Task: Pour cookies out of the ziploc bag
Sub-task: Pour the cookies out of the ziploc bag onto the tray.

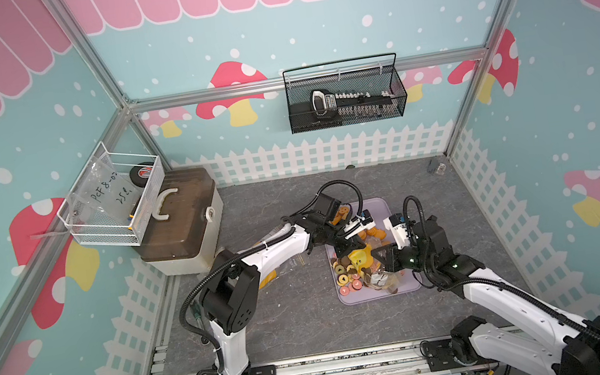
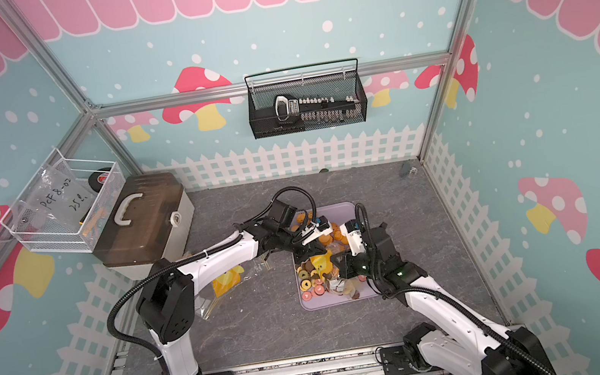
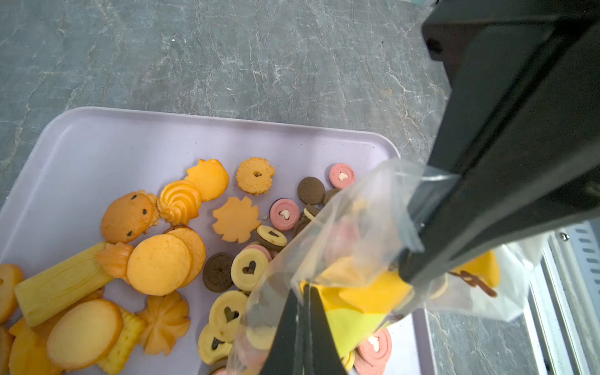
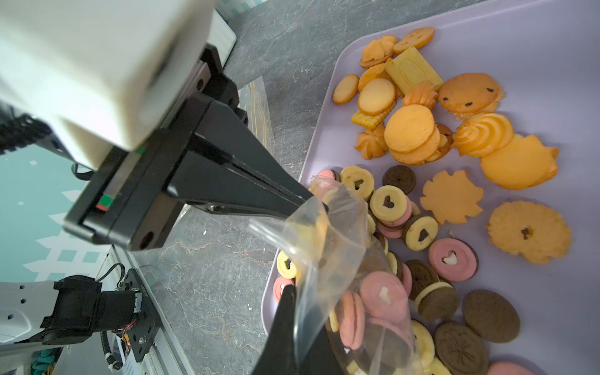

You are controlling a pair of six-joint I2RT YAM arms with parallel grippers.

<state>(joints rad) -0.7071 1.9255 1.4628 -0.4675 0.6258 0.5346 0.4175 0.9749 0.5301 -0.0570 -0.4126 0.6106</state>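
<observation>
Right at the tips, the left fingers (image 3: 302, 305) are clenched on a fold of the clear ziploc bag (image 3: 357, 227), with the film pinched flat between them. Same deal for the right fingers (image 4: 289, 303): squeezed tight on another bit of that bag's edge, so both arms have hold of it at once. From the left wrist view you can see the right fingers (image 3: 418, 259) biting the plastic just beside a yellow printed patch on the bag. From the right wrist view, the left fingers (image 4: 313, 199) come in from the side and grab the crumpled top of the bag (image 4: 324, 246).

The bag hangs over a lilac tray (image 3: 130, 146), and its lower end droops down among the cookies (image 3: 159, 263). Pink, brown and yellow ones show through the film. Honestly I can't tell which are inside and which are just lying behind it.

Loads of cookies (image 4: 409, 128) are already on the tray (image 4: 535, 65). The orange round and flower-edged ones are piled toward its far end, and the little heart-hole ones in pink, yellow and brown are bunched at the near left corner under the bag.

In both top views the tray (image 1: 380, 205) (image 2: 345, 208) sits a bit right of the middle of the grey table (image 1: 289, 317). A second clear bag (image 2: 226, 280) with a yellow print lies flat just left of the tray, partly under the left arm. A storage box (image 1: 179, 221) with a brown lid sits in the far left corner.
</observation>
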